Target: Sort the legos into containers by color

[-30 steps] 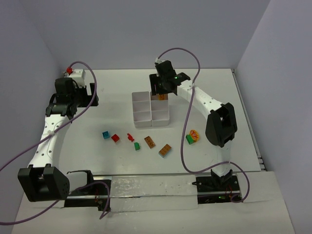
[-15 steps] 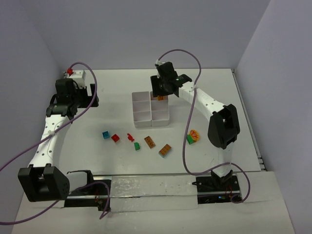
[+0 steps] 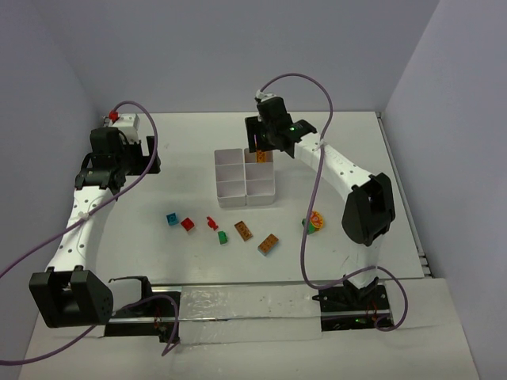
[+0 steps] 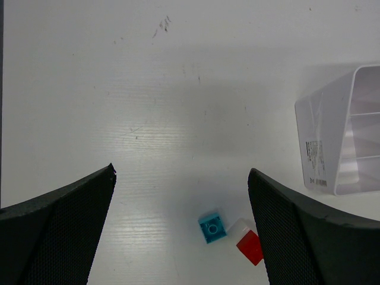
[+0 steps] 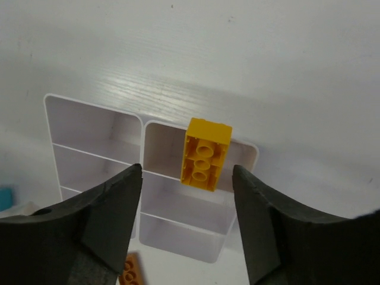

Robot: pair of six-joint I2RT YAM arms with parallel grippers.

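Leftmost, the left end effector hangs open over the tabletop, with nothing between its fingers. A teal brick and a red brick lie just beside each other, then a green brick and two orange-brown bricks in front of the tray. Over its far right compartment the right end effector is spread wide. A yellow brick shows between the fingers, touching neither, across the compartment's far rim – resting there or not, I cannot tell.
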